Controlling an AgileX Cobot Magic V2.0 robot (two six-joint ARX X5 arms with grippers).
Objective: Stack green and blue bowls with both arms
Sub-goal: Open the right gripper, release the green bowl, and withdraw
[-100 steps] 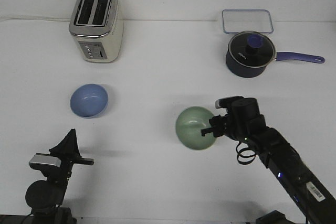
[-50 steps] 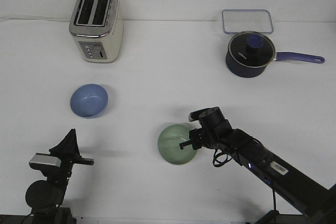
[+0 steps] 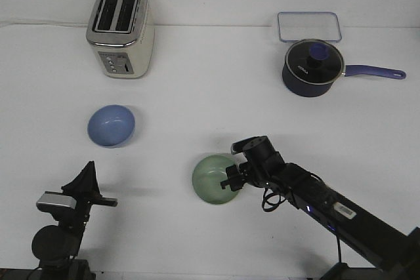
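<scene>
The pale green bowl (image 3: pixel 211 179) is at the table's centre front, its right rim at my right gripper (image 3: pixel 231 180), which is opening. The bowl looks level, at or just above the table; I cannot tell which. The pale blue bowl (image 3: pixel 111 124) sits upright on the table at the left, apart from both arms. My left gripper (image 3: pixel 86 176) is at the front left, well in front of the blue bowl, its pointed fingers together and raised, holding nothing.
A silver toaster (image 3: pixel 121 30) stands at the back left. A dark navy saucepan (image 3: pixel 313 67) with a glass lid and blue handle stands at the back right, with a clear rectangular container (image 3: pixel 308 26) behind it. The right arm (image 3: pixel 328 211) stretches from the front right corner.
My right gripper has carried the green bowl leftward and toward the front, from right of centre to centre front. The left arm and the blue bowl have not moved.
</scene>
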